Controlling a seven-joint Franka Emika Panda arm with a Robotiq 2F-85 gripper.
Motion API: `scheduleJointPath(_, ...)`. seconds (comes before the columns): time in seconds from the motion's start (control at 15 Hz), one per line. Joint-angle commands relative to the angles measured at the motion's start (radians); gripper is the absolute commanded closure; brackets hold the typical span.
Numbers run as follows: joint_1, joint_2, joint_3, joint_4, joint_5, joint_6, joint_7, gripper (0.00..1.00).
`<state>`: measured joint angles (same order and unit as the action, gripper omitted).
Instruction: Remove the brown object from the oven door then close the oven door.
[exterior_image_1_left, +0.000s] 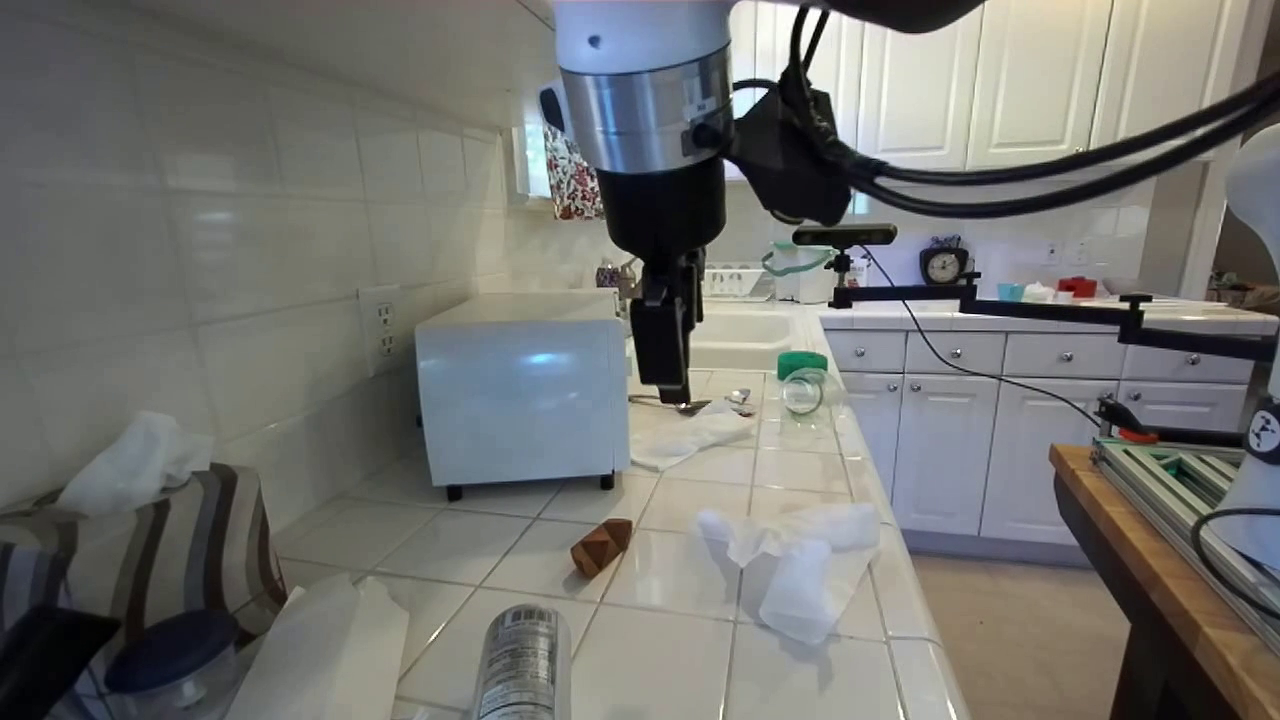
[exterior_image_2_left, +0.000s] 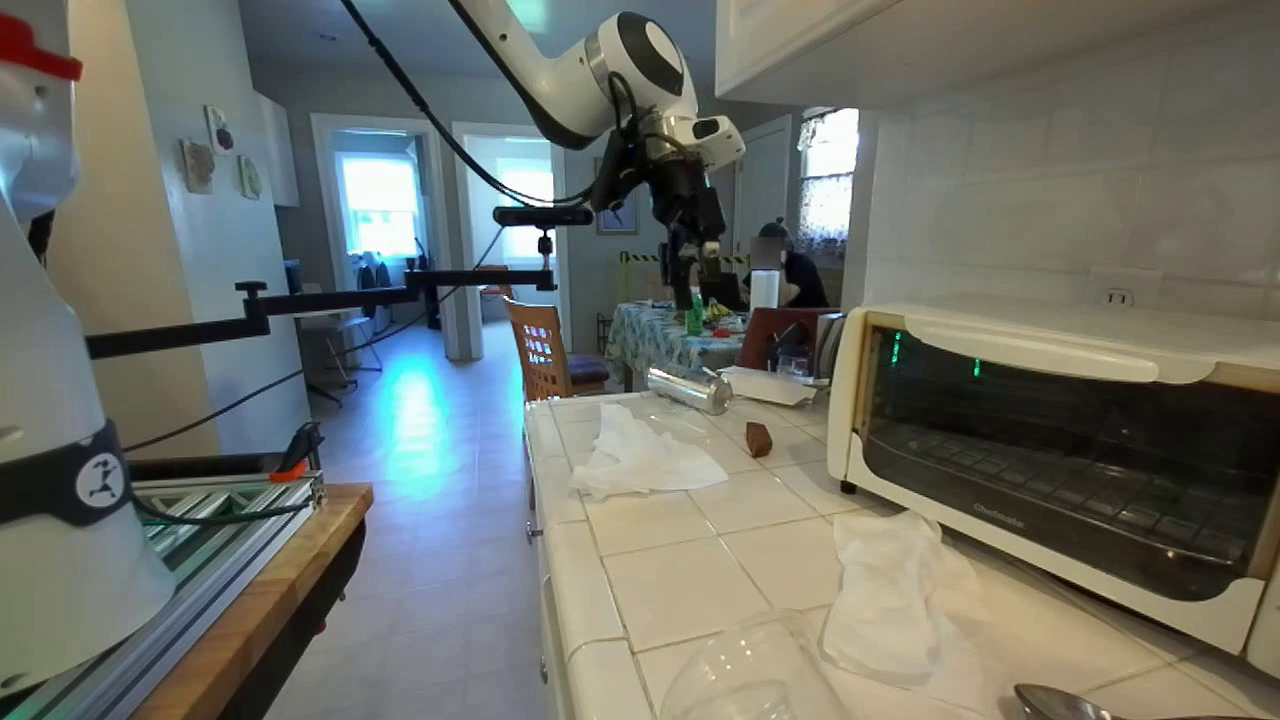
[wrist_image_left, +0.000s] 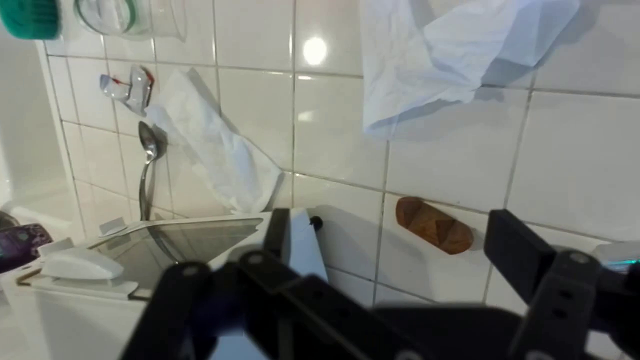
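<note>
The brown object (exterior_image_1_left: 601, 547) is a faceted elongated lump lying on the tiled counter beside the oven. It also shows in an exterior view (exterior_image_2_left: 758, 440) and in the wrist view (wrist_image_left: 434, 225). The oven door (exterior_image_2_left: 1040, 470), with its dark glass and white handle, looks shut in that exterior view; part of it shows in the wrist view (wrist_image_left: 190, 247). My gripper (wrist_image_left: 392, 237) is open and empty, above the counter and apart from the brown object, which shows between the fingers in the wrist view. The gripper also shows in both exterior views (exterior_image_1_left: 668, 385) (exterior_image_2_left: 695, 285).
The white oven body (exterior_image_1_left: 525, 400) stands against the tiled wall. A metal can (exterior_image_1_left: 520, 665) lies near the brown object. White paper sheets (exterior_image_1_left: 810, 565) (exterior_image_2_left: 890, 590), a clear jar (exterior_image_1_left: 805, 390) and a spoon (wrist_image_left: 146, 165) lie on the counter. A striped tissue box (exterior_image_1_left: 190, 540) stands by the wall.
</note>
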<state>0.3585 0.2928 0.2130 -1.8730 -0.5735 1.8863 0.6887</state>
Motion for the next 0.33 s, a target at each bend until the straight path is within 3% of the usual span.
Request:
scheduleJointPath(0.0,0.021,-0.089,0.007,-0.114,0.037,0.032,0.085,0.0)
scheduleJointPath(0.07,0.024,-0.032,0.005,-0.042,0.015,0.001,0.047,0.0)
scheduleJointPath(0.27,0.024,-0.067,0.014,-0.082,0.016,0.001,0.073,0.0)
